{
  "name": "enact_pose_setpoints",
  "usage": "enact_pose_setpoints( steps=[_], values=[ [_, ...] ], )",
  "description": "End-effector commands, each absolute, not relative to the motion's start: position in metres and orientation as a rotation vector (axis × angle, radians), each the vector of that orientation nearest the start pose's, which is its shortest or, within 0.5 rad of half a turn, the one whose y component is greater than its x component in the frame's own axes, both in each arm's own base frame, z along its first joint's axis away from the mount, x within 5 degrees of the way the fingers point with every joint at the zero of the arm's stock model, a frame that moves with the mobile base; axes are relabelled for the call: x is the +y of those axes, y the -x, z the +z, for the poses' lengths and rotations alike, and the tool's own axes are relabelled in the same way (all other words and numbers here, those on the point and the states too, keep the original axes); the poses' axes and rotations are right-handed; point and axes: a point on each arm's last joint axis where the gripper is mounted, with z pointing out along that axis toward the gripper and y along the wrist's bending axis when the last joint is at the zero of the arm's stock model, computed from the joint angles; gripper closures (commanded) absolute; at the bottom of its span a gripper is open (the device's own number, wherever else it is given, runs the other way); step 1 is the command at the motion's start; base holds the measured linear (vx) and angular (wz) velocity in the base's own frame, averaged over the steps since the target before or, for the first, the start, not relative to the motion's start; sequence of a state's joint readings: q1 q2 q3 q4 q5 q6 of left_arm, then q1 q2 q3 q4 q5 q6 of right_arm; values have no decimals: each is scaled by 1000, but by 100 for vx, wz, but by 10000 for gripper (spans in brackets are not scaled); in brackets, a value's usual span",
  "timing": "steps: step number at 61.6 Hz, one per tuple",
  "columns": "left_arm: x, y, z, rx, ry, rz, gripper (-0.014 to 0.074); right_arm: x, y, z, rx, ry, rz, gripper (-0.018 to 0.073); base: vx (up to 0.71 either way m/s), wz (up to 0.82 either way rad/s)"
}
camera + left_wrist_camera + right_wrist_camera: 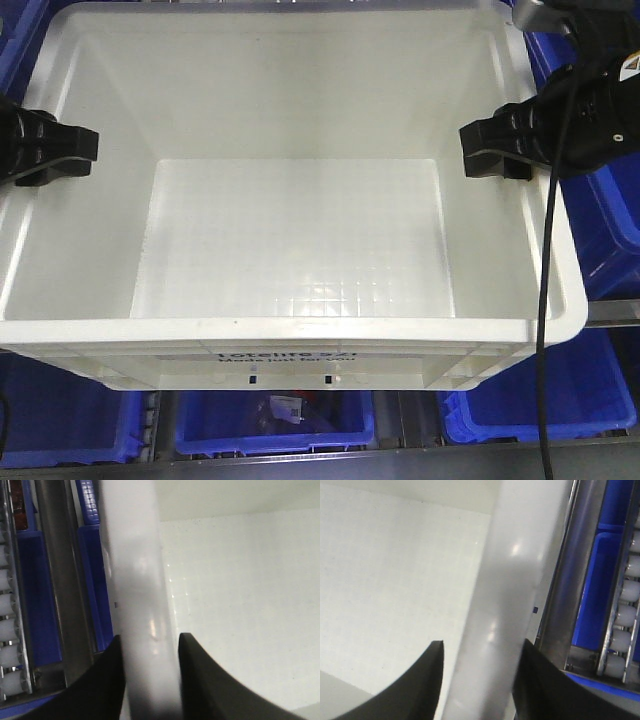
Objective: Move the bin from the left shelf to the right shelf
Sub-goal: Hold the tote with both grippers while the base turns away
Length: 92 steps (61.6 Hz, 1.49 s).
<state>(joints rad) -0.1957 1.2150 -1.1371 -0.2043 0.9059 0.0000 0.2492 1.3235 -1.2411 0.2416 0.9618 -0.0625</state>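
Your left tool [72,152] and right tool [490,150] each grip a side rim of the white bin [300,328]. The bin sits between them, with blue bins [560,400] showing below and beside it.

One white bin [300,120], two end effectors [72,150] [490,148], at least five blue bins [545,400].

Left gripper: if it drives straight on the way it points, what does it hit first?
The rim of the bin: it sits between the fingers of the left gripper, seemingly clamped. Depth beyond is unclear.
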Motion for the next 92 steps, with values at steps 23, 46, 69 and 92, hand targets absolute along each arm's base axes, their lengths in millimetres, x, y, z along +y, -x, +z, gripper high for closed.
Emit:
enact_pose_setpoints(
  steps=[23,46,69,92],
  values=[
    [-64,-235,387,2263,-173,-373,601,82,-257,382,2359,288,371,564,-14,-14],
    [-64,-235,387,2263,-173,-373,601,82,-257,382,2359,288,371,564,-15,-3],
    [-64,-235,387,2263,-173,-373,601,82,-257,382,2362,289,372,564,-14,-3],
    [-64,-235,387,2263,-173,-373,601,82,-257,382,2362,289,372,564,-9,-15]
  ],
)
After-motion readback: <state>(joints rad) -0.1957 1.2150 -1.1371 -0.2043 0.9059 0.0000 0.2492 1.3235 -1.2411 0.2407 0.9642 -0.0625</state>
